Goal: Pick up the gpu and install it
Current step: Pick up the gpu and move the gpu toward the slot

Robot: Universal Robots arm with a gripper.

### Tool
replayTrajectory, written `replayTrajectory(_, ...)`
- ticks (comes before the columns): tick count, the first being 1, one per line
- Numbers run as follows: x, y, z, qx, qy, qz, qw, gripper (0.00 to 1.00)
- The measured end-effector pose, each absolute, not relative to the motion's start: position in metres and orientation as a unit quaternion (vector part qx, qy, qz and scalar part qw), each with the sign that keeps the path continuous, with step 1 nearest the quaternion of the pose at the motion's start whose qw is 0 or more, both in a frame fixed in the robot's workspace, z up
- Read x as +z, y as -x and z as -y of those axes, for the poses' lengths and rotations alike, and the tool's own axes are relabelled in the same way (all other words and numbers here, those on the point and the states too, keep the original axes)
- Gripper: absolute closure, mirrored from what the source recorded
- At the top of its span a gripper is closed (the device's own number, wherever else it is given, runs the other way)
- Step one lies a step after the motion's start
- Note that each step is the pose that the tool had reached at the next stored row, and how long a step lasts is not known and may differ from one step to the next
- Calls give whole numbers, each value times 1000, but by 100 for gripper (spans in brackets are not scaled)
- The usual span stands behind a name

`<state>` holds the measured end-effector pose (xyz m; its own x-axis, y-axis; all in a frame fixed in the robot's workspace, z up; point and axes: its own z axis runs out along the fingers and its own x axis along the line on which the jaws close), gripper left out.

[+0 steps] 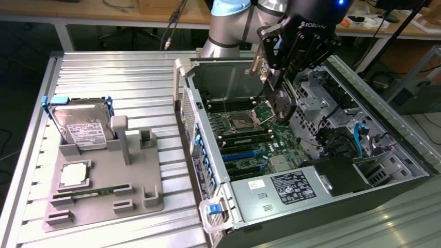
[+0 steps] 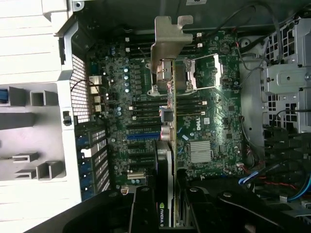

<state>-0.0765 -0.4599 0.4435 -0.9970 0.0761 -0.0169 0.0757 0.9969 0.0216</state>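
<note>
Ribbed metal table [image 1: 124, 77]; a grey fixture tray [image 1: 110, 204] at the exterior view's left holds a hard drive [image 1: 82, 126] and a memory stick [image 1: 93, 192]. An open computer case [image 1: 331, 217] fills centre-right. The arm [image 1: 231, 31] enters from the upper centre of the frame with its wrist pointing down into the case. The gripper [image 1: 288, 67] is clamped narrow on the gpu [image 1: 281, 101]. The card hangs edge-down and slightly tilted above the motherboard [image 1: 248, 139], not seated. In the wrist view it is edge-on between the black fingers [image 2: 143, 213], with its silver bracket [image 2: 170, 43] at the far end.
</note>
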Motion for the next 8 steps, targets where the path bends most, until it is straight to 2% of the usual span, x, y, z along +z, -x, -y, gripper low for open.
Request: replayTrajectory(8, 443, 72, 460, 10, -38, -999, 9, 73)
